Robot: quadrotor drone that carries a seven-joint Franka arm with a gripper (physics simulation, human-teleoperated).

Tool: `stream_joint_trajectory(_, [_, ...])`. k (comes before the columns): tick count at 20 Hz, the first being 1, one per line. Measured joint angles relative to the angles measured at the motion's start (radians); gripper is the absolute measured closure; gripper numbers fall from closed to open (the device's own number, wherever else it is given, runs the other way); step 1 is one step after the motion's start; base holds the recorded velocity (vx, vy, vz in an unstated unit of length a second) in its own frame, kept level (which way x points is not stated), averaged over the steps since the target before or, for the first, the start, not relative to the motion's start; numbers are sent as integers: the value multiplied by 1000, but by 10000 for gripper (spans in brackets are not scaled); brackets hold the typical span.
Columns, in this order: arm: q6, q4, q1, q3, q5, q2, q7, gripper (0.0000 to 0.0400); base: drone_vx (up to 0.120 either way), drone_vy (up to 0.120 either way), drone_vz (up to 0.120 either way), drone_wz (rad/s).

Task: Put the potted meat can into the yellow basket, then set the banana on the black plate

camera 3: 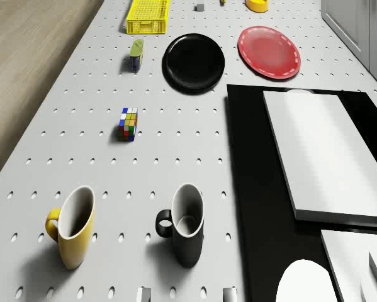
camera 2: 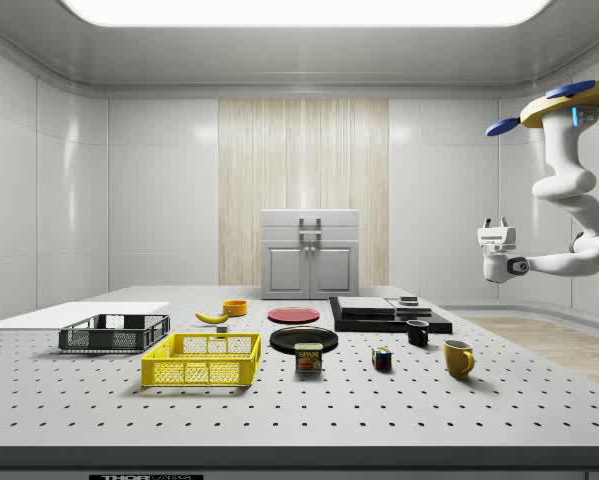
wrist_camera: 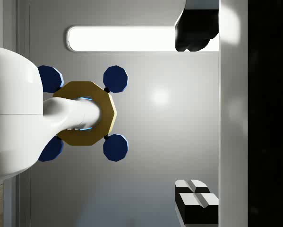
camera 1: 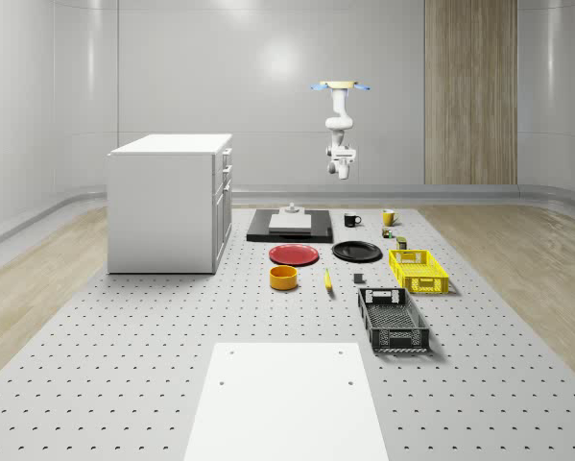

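Nearest me on the table [camera 1: 124, 336] is the black basket [camera 1: 365, 309], and past it the yellow basket [camera 1: 426, 285]. Through both I see only their own mesh floors. The banana [camera 1: 327, 279] lies on the table between the orange bowl [camera 1: 283, 280] and the black basket, touching neither; I can't tell what the bowl holds. Beyond it the black plate [camera 1: 356, 252] is bare. The potted meat can [camera 2: 309, 358] stands upright on the table, just past the yellow basket's far end, near the plate. Farther on there is a colour cube [camera 3: 128, 124], then a yellow mug [camera 3: 72, 233] and a black mug [camera 3: 187, 233], both upright and hollow. The drone [camera 1: 341, 87] hovers high over that far end. Its gripper [camera 2: 495, 222] points upward, fingers [wrist_camera: 195, 203] spread wide, holding nothing.
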Motion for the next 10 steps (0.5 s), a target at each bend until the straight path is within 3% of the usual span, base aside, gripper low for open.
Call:
stream_joint_trajectory(5, [-84,106,-2,1,1,19,-1,0,0,0,0,0])
stream_joint_trajectory(7, [-111,149,-3,2,1,33,-2,0,20,100,0,0])
stream_joint_trajectory(10, [-145,206,-4,2,2,53,-2,0,120,120,0,0])
